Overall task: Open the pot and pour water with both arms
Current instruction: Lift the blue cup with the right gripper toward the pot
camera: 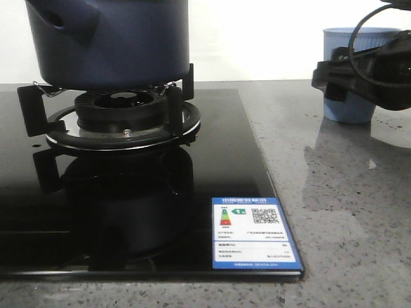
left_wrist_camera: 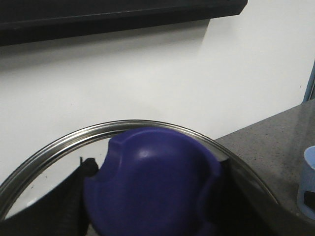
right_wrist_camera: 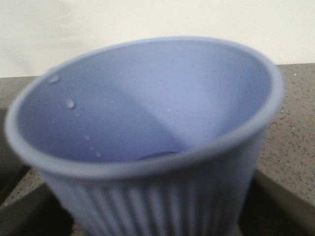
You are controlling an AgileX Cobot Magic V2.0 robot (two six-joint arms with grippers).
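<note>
The dark navy pot [camera: 109,38] stands on the gas burner [camera: 122,112] at the back left, its top cut off by the frame. In the left wrist view my left gripper [left_wrist_camera: 155,196] is shut on the blue lid knob [left_wrist_camera: 152,182] of a glass lid with a steel rim [left_wrist_camera: 123,125]; the white wall shows through the glass. The left arm is out of the front view. My right gripper [camera: 329,80] is closed on the pale blue ribbed cup [camera: 350,70], black fingers [right_wrist_camera: 280,206] on either side of the cup [right_wrist_camera: 147,123], which holds droplets and a little water.
A black glass hob [camera: 244,167] carries the burner's pan support and a blue label sticker [camera: 255,233] near its front right corner. Grey speckled counter [camera: 347,212] lies to the right. A white wall runs behind. The cup [left_wrist_camera: 307,182] shows at the left wrist view's edge.
</note>
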